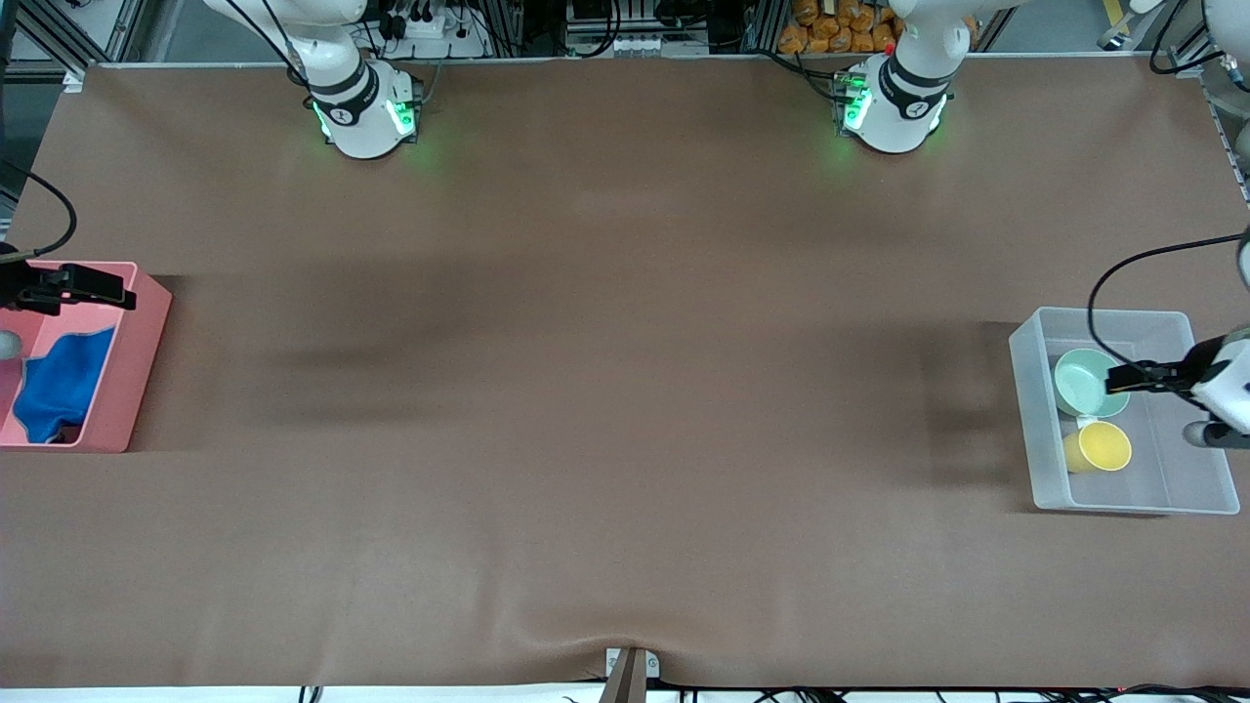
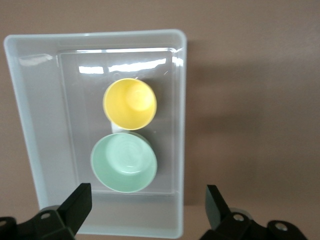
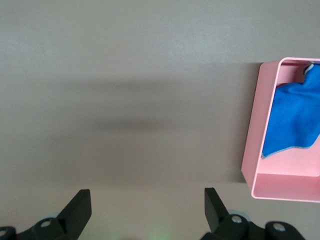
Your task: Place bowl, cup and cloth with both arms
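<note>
The mint-green bowl (image 1: 1079, 381) and the yellow cup (image 1: 1104, 446) stand side by side in a clear plastic bin (image 1: 1020, 391) at the left arm's end of the table, the cup nearer the front camera. My left gripper (image 1: 1123, 379) hangs open and empty over the bowl. In the left wrist view, the bowl (image 2: 123, 162), the cup (image 2: 130, 103) and the bin (image 2: 182, 100) lie below the open left gripper (image 2: 147, 205). The blue cloth (image 1: 59, 386) lies crumpled in a pink bin (image 1: 146, 351) at the right arm's end. My right gripper (image 1: 98, 286) is open and empty over that bin's farther edge.
The right wrist view shows brown table below the open right gripper (image 3: 147, 207), with the pink bin (image 3: 252, 150) and the cloth (image 3: 292, 120) off to one side. A small bracket (image 1: 630, 669) sits at the table's front edge. Both arm bases glow green.
</note>
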You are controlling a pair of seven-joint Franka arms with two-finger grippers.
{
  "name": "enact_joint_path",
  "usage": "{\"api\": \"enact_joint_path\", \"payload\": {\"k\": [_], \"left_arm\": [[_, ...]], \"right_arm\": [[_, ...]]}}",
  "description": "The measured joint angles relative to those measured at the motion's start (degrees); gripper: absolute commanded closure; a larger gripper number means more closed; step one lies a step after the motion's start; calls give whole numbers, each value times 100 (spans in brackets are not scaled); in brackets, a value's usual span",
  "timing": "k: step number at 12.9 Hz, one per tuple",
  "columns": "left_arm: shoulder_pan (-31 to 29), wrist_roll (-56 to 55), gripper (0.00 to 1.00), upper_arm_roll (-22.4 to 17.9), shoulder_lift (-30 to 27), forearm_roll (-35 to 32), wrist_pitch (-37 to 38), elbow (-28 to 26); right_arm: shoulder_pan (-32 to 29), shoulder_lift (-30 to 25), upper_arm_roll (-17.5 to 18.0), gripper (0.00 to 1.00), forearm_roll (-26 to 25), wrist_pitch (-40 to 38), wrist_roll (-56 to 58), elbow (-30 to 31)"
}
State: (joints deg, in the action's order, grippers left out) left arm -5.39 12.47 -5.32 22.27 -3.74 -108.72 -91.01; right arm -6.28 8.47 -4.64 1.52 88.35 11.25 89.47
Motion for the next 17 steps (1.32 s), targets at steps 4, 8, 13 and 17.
{"api": "enact_joint_path", "payload": {"k": [4, 8, 13, 17], "left_arm": [[819, -805, 0, -258, -197, 3, 17, 14], [949, -1164, 0, -280, -953, 459, 593, 60], [957, -1164, 0, -304, -1869, 612, 1007, 37], [958, -1164, 0, -304, -1897, 612, 1059, 5]], "right_arm": [[278, -428, 24, 0, 29, -104, -968, -15], [327, -832, 32, 0, 42, -527, -1180, -18], [523, -927, 44, 0, 44, -726, -1158, -15], [427, -927, 162, 0, 44, -771, -1017, -16]]}}
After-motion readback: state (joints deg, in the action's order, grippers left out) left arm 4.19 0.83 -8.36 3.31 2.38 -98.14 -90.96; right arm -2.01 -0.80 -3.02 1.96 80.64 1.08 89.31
